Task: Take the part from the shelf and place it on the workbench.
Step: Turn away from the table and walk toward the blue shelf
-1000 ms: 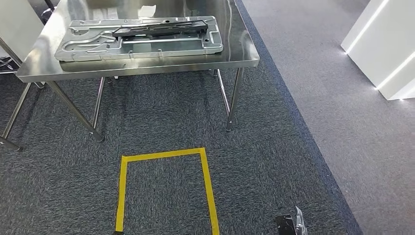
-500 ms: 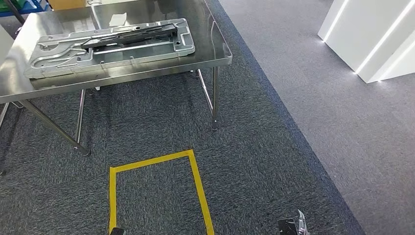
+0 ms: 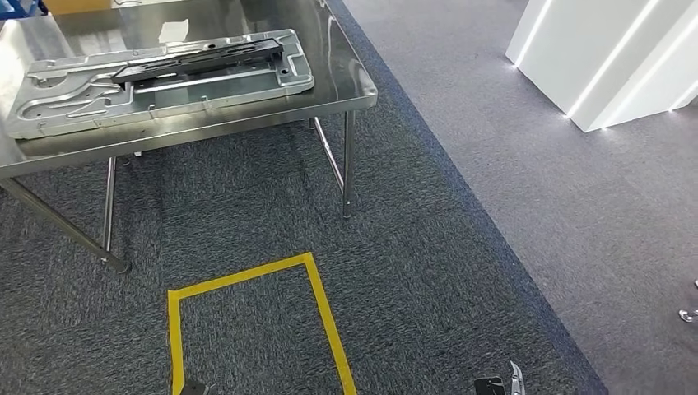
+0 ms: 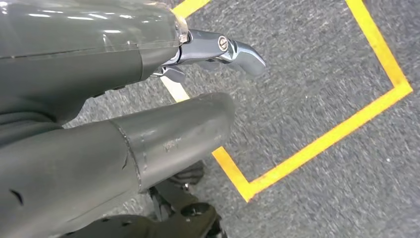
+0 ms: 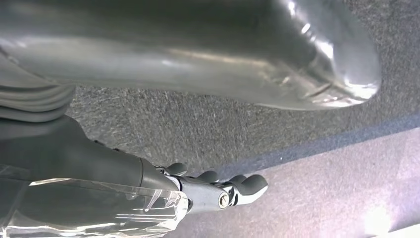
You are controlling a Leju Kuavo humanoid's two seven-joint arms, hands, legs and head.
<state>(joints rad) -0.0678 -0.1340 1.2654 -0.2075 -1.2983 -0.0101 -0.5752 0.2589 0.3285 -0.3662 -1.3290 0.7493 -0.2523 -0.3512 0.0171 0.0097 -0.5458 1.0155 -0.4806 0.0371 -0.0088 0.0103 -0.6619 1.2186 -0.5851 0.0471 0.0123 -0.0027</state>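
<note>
Head view: steel desk [image 3: 346, 95] at upper left, carrying the part [image 3: 156, 78], a flat silver panel with a black bar [image 3: 197, 62] lying on top of it. Dark carpet [image 3: 247, 206] below; yellow tape [image 3: 321, 304] marks a square on it near me. White wall block [image 3: 609, 58] at upper right. Left wrist view: my left hand [image 4: 148, 134] hangs over the tape, fingers [image 4: 237, 49] apart, holding nothing. Right wrist view: my right hand [image 5: 148, 148] hangs over the carpet, fingers [image 5: 247, 186] loosely spread, holding nothing.
</note>
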